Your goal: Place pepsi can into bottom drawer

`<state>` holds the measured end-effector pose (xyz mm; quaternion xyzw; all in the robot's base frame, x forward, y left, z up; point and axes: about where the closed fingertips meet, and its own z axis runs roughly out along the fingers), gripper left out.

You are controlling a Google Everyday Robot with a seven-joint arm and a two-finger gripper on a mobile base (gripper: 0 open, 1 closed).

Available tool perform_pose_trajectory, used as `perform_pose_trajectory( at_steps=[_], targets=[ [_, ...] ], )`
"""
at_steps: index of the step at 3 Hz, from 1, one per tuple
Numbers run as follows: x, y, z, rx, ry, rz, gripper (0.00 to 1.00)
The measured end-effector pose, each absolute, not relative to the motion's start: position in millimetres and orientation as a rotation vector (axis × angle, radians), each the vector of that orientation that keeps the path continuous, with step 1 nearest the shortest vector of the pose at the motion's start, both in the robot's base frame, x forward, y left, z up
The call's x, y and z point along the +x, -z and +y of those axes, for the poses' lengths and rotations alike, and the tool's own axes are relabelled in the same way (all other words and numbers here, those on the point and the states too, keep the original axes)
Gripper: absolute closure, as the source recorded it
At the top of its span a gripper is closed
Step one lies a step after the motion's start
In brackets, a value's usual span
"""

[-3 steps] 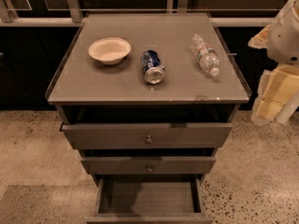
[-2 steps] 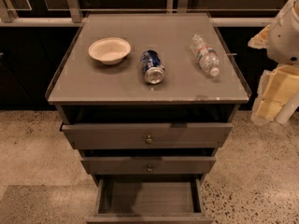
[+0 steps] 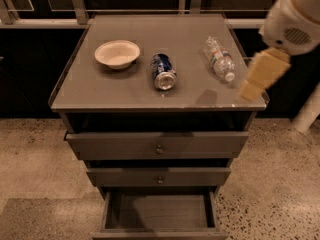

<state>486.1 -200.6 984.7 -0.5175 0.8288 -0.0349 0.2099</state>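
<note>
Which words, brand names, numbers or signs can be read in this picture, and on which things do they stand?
No text can be read as words.
pepsi can: white markings on blue, too blurred to read.
water bottle: label too blurred to read.
bowl: no writing visible.
pincer, at the cabinet top's front right corner: no writing visible.

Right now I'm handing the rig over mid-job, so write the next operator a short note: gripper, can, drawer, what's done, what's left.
The gripper hangs over the right front corner of the cabinet top, apart from the pepsi can.
The can lies on its side on the top, between the bowl and the water bottle.
The bottom drawer is pulled open.
Done: drawer open.
Left: grasp the can and lower it into the bottom drawer.
</note>
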Motion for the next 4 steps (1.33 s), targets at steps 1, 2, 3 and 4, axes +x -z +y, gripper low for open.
perform_pose_trajectory(
  at_steps=[1,2,3,4],
  targets=[
    [542,-997,-169,-1.345,0.17,2.353,0.0],
    [556,-1003,-142,-1.292,0.171,2.36,0.0],
    [555,-1003,-143,-1.291,0.167,2.361,0.0],
    [562,-984,-128,-1.267,0.044,2.389,0.0]
  ],
)
